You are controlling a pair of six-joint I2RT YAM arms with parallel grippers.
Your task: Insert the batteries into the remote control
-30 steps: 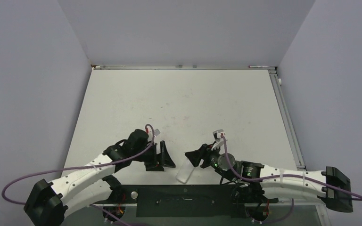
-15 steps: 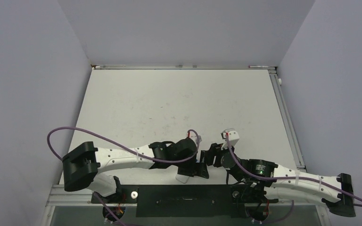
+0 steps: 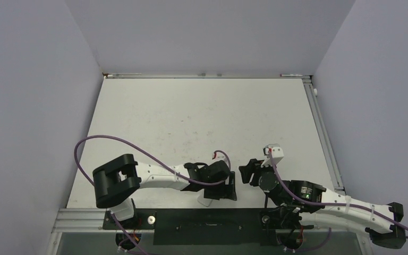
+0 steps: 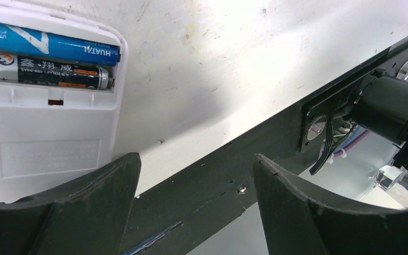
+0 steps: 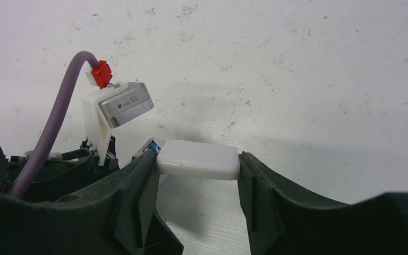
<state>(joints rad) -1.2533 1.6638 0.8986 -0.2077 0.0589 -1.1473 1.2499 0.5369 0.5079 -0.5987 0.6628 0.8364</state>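
Observation:
The white remote control [image 4: 48, 143] lies back up at the table's near edge with its compartment open. The blue battery [image 4: 53, 42] and the dark battery [image 4: 42, 70] lie side by side in it. My left gripper [image 4: 194, 164] is open and empty, with its left finger over the remote's lower end. From above, the left gripper [image 3: 228, 187] covers most of the remote [image 3: 207, 201]. My right gripper [image 5: 197, 164] is shut on a small white plastic piece [image 5: 198, 159] and holds it well above the table. It sits right of the left gripper in the top view [image 3: 246, 172].
A black mounting rail [image 3: 207, 226] runs along the near table edge right beside the remote, and it also shows in the left wrist view [image 4: 218, 175]. The left wrist's camera and purple cable [image 5: 122, 103] are close in front of my right gripper. Grey walls enclose the table.
My left arm has swung right and set its open gripper over the remote at the near edge. My right gripper has drawn back to the right, away from the remote.

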